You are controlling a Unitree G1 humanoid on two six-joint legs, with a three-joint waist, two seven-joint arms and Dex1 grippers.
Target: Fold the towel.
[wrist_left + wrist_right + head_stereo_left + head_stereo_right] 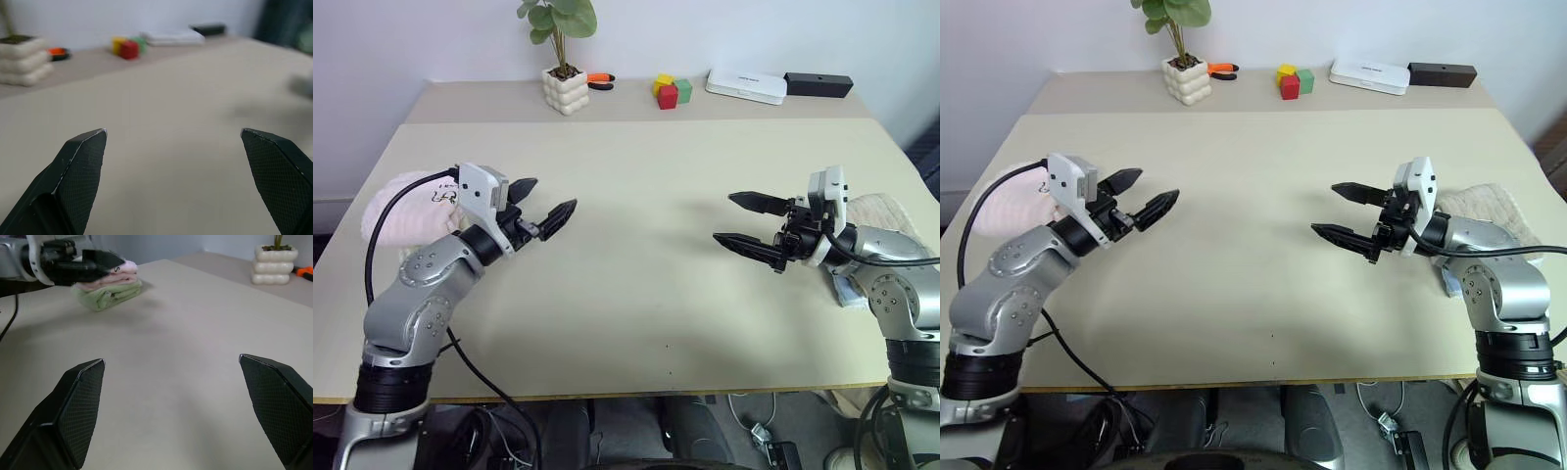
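Resting folded at the middle left of the head views, the pale pink towel (pixel 401 211) sits at the left edge of the table (pixel 636 284), partly hidden behind the left arm. In the right wrist view it lies on top of a light green towel (pixel 105 294), the two stacked as a neat pile, which suggests the pink one is already folded and set aside, or waiting its turn. A beige towel (pixel 1484 208) lies at the middle right, behind the right arm, near the table's right edge.

Both arms hover above the bare centre of the table, their fingers pointing inward toward each other with a wide stretch of tabletop between them. The left gripper (pixel 540 206) is spread wide and holds nothing; it sits just beside the pink towel. The right gripper (pixel 1347 212) is likewise spread wide and empty. This reads as a ready or resting pose, hands kept clear of the cloth.

Along the top of the frame, at the table's far edge, stand a potted plant (pixel 564 54) in a white bumpy pot, an orange-handled tool (pixel 600 80), coloured blocks (pixel 671 91), a white box (pixel 746 85) and a black box (pixel 818 84), all well apart from the work area.
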